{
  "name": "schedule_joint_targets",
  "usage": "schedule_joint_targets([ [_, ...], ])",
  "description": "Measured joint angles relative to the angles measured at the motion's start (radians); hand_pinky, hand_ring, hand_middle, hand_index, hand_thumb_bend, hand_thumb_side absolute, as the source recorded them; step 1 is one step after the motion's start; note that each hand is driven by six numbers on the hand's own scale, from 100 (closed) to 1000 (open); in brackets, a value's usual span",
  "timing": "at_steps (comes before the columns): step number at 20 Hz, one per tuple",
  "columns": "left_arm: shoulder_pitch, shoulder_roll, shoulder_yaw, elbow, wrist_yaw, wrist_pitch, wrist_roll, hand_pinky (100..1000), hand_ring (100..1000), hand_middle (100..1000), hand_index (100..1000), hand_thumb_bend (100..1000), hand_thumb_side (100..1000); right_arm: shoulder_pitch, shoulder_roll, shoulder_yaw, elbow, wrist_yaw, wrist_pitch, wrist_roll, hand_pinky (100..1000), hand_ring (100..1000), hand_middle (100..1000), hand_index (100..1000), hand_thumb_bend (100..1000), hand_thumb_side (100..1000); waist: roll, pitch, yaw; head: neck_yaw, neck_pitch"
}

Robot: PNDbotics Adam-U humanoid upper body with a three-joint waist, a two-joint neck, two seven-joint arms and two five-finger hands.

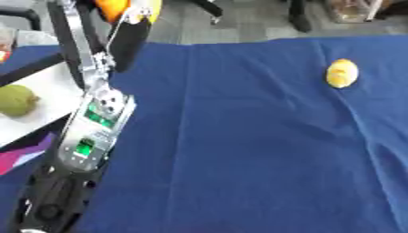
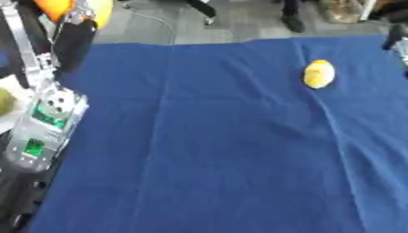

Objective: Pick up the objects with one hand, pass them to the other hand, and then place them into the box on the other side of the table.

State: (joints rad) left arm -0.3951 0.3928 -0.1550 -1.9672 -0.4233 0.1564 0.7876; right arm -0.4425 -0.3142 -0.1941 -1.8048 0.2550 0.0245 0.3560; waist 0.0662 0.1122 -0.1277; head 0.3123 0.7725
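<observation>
Now | left hand (image 1: pixel 127 18) raised far-left, curled round orange-yellow object (image 1: pixel 111 7) | lemon (image 1: pixel 342 73) well apart

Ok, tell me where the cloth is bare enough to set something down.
Bare: the blue cloth from the left arm across to the yellow fruit, and everything nearer than that fruit. Crowded: the left edge, with the arm, green fruit and white surface.

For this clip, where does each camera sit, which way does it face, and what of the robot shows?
Left eye view: in the head, looking down at the blue cloth; left arm rises at left.
Right eye view: beside it, facing the same way; the arm sits at the edge.
Both share the yellow fruit, the cloth and the arm.
</observation>
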Motion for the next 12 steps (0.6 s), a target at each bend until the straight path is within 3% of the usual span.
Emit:
schedule_joint_targets([
  [5,0.008,0.148,0.038,0.134,-0.088,0.091,-0.055,229,184,134,280,100,100,0.050,0.000,-0.027,-0.001,-0.001,0.003,-0.033,693,609,471,737,100,555,0.015,-0.004,-0.008,0.123,0.000],
  [12,-0.011,0.251,0.076,0.465,-0.235,0.156,-0.136,236,193,140,263,100,100,0.086,0.001,-0.048,-0.002,-0.005,0.007,-0.062,689,605,465,733,100,568,0.017,-0.017,-0.019,0.172,0.000],
])
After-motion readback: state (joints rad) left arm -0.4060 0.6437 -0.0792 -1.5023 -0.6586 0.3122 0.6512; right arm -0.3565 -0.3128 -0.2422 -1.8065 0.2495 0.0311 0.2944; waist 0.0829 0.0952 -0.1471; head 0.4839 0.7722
